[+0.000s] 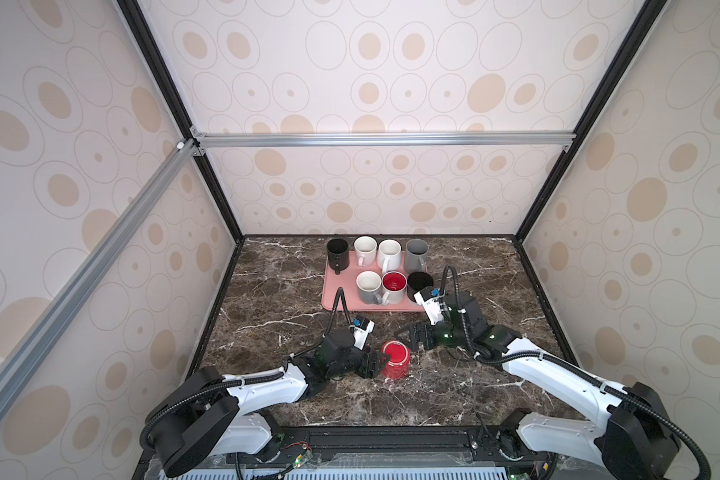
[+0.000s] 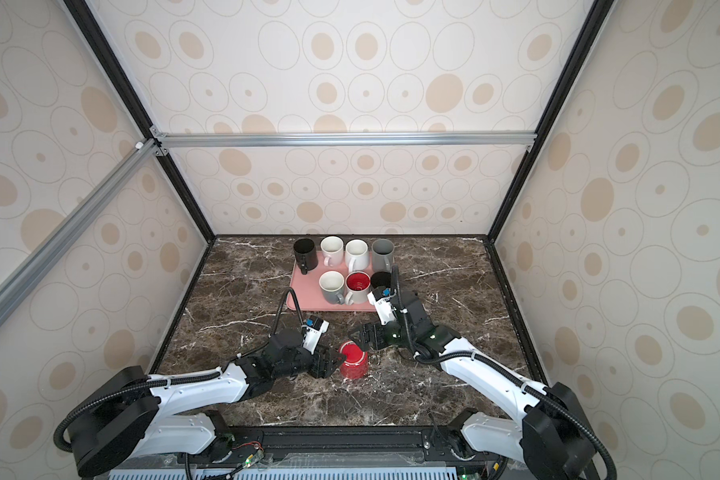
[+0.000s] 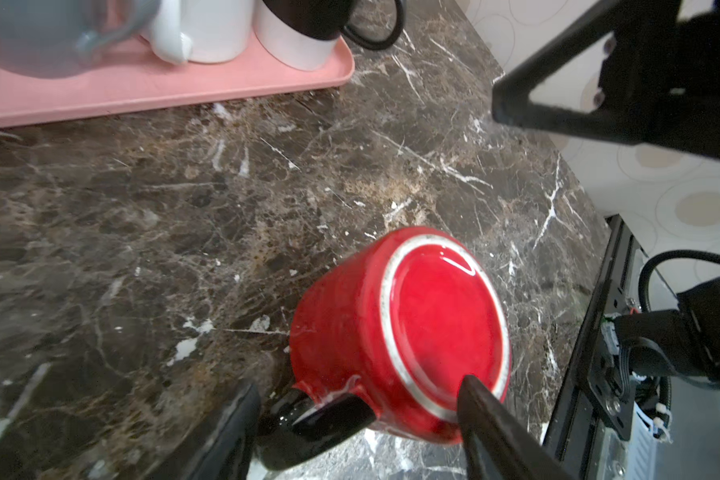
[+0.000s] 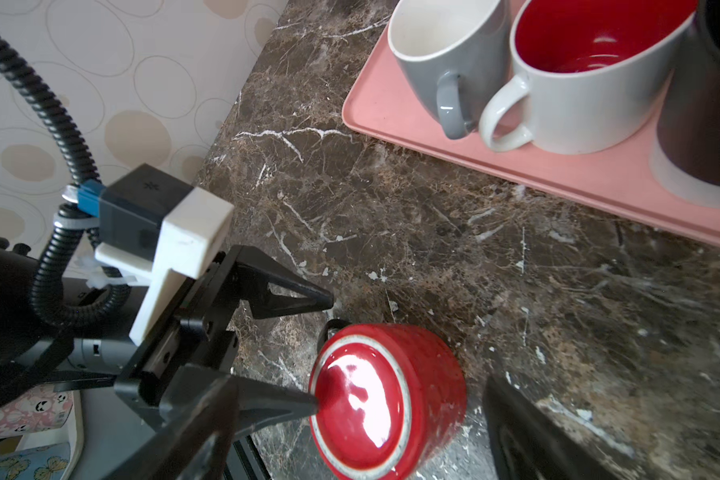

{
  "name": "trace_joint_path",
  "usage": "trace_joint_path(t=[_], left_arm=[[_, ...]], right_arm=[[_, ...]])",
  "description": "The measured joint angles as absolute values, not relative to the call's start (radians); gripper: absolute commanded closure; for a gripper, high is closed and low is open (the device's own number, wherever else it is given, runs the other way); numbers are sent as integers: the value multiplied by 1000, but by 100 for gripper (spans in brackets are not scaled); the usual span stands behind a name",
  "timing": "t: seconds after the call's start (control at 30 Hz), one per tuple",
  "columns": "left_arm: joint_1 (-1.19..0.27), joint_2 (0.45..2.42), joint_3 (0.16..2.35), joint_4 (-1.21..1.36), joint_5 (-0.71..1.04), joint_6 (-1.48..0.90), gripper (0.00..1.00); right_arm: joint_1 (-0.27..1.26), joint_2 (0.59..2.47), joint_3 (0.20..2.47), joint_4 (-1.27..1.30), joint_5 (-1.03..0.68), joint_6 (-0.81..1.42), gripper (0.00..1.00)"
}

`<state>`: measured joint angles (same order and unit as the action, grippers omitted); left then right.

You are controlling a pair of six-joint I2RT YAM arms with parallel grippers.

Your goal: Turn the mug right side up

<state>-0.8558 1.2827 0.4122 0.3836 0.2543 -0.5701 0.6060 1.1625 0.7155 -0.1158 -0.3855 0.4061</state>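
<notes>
Overhead pair; wrist views near mug (image 3: 400, 332)

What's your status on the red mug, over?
Left gripper open, straddling handle. Right gripper open, beside mug. Red mug upside down. Pink tray apart.

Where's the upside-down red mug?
In both top views, the red ceramic mug is on the brown marble tabletop near the middle, at the left pincer, nearer than the pink tray.

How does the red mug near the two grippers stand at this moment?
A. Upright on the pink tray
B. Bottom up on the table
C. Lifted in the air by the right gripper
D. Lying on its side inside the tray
B: the red mug turns its flat bottom upward and rests on the table, in front of the tray and apart from it.
</notes>
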Motion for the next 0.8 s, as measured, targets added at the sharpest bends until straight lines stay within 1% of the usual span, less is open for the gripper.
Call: trace_joint_path(t=[0.17,0.3,0.47,0.6,0.8], left_arm=[[-901,1256,407,373,275,-603,40],[-935,1204,388,356,282,-629,43],[-987,1171,414,212,173,-607,50],[-1027,1182,480,78,71,-564,52],[-1055,1223,541,-3,-25,-500,61]], right_arm=[[597,1156,710,-118,-370,406,5],[592,1160,706,-117,-365,406,5],[587,1161,706,-112,-364,407,5],[584,1161,701,-110,-363,408,5],[576,1161,693,-103,-364,414,5]])
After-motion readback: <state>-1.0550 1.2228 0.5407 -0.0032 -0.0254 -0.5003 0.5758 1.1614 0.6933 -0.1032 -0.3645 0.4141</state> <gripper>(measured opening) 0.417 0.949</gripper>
